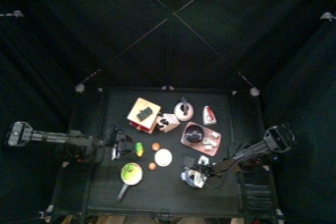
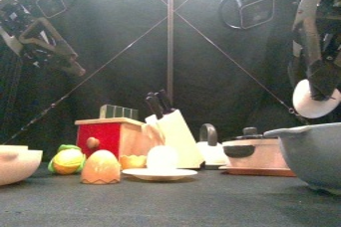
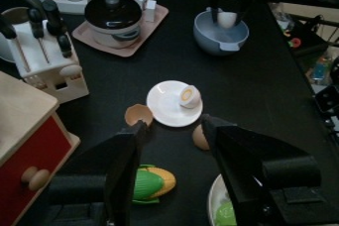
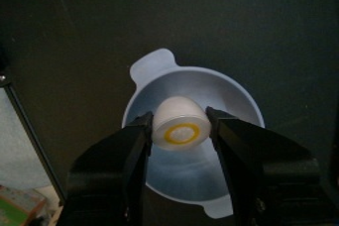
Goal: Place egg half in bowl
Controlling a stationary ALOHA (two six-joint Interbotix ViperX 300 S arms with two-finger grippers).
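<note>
My right gripper (image 4: 180,129) is shut on a white egg half (image 4: 180,131) with a yellow yolk. It holds it just above the grey-blue bowl (image 4: 225,96). In the front view the egg half (image 2: 316,100) hangs over the bowl (image 2: 314,153) at the right. In the top view the right gripper (image 1: 199,173) is at the table's front right. My left gripper (image 3: 172,131) is open and empty, near a white plate (image 3: 167,109) that carries another egg half (image 3: 191,96).
Two brown eggshell halves lie beside the plate. A corn cob (image 3: 153,183) and a white pan (image 3: 223,205) are nearby. A knife block (image 3: 54,56), a red box (image 2: 110,136) and a pot on a tray (image 3: 113,14) stand further back.
</note>
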